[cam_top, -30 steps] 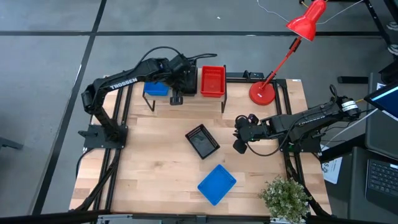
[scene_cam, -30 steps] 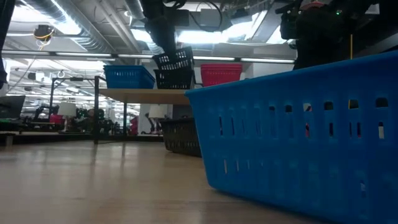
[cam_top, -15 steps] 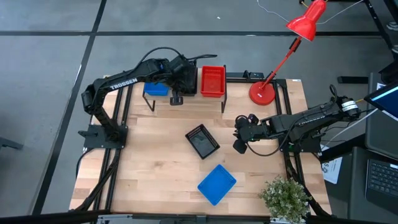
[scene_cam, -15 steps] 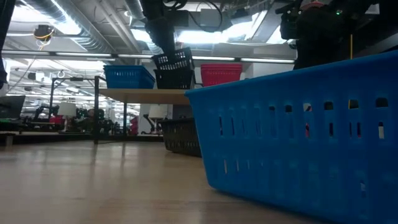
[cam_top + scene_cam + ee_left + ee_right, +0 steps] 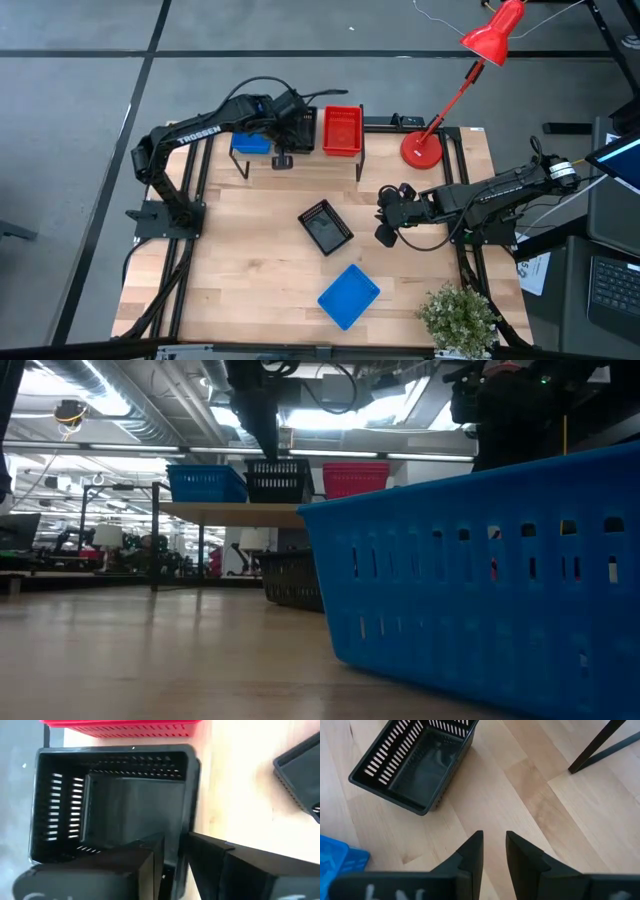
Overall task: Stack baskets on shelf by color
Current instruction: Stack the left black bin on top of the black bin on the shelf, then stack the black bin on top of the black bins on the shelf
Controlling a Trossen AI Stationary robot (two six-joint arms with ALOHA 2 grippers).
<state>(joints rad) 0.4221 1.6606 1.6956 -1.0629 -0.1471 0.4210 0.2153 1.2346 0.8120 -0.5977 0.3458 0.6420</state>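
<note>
On the shelf (image 5: pixel 230 512) stand a blue basket (image 5: pixel 205 483), two nested black (image 5: pixel 278 482) ones and a red (image 5: pixel 355 480) one. The upper black one (image 5: pixel 302 130) rests level in the lower. My left gripper (image 5: pixel 175 857) is open over that basket's near left corner, with one finger inside its near wall and one outside. My right gripper (image 5: pixel 494 845) hangs open above bare tabletop at the right (image 5: pixel 385 232), holding nothing. A third black basket (image 5: pixel 325 227) and a blue one (image 5: pixel 348 296) lie on the table. My left gripper comes slanting down from the table's left. Its fingers (image 5: pixel 150 860) straddle the black basket's near wall (image 5: pixel 191 815) at its left end. Whether either finger touches the wall, I cannot tell. The basket sits nested in another black one on the shelf.
A red desk lamp (image 5: pixel 422 148) stands at the table's far right and a potted plant (image 5: pixel 460 315) at its near right corner. The blue basket on the table fills the low view's right half (image 5: pixel 480 580). The shelf's thin black legs (image 5: pixel 600 745) stand on the tabletop.
The black basket hung tilted from my left gripper, with its near side raised above the shelf. It has dropped and now sits level in another black basket on the shelf between the blue and red baskets. My left gripper has let it go and stayed where it was.
</note>
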